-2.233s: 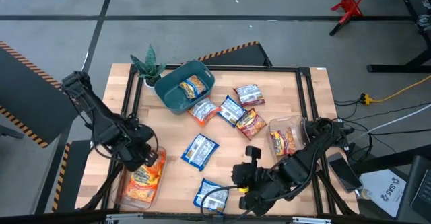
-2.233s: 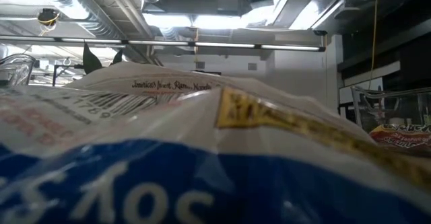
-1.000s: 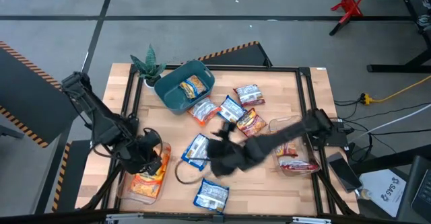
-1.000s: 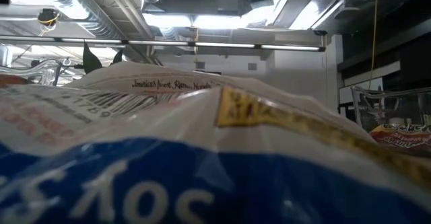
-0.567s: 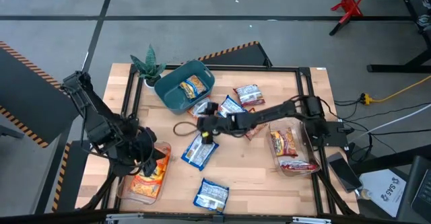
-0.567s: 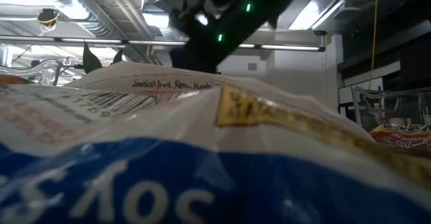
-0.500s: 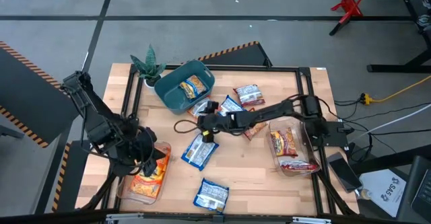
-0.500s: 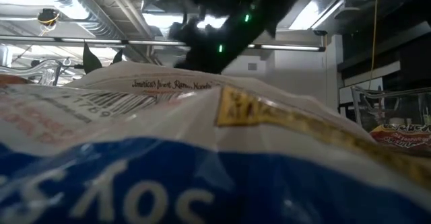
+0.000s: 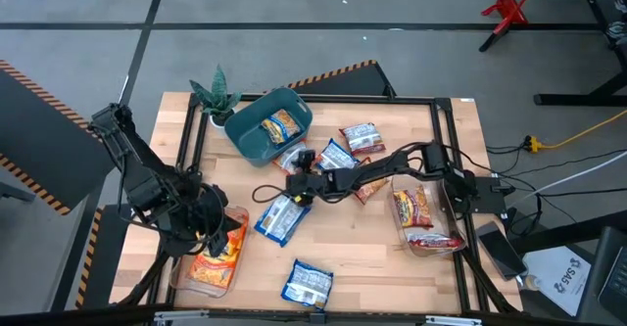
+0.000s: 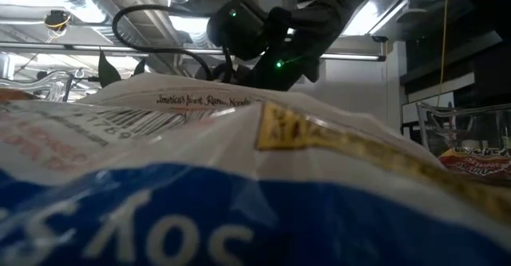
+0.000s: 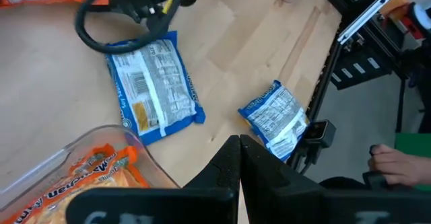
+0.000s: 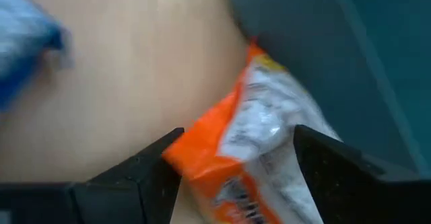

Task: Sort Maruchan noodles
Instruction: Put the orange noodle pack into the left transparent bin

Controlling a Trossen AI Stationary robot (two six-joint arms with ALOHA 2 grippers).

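High view: left claw (image 9: 217, 230) pinched shut over the clear tray (image 9: 186, 275) of orange packets (image 9: 209, 259). Right claw (image 9: 294, 167) spread wide around an orange packet (image 12: 259, 140) beside the teal bin (image 9: 253, 145), mid-worktop (image 9: 372, 267).

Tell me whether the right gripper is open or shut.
Open: the right gripper has its fingers spread on either side of the orange packet by the teal bin.

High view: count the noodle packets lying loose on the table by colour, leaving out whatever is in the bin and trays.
blue-white packets: 3
red-white packets: 2
orange packet: 1, beside the teal bin, between the open fingers of the right hand
Total: 6
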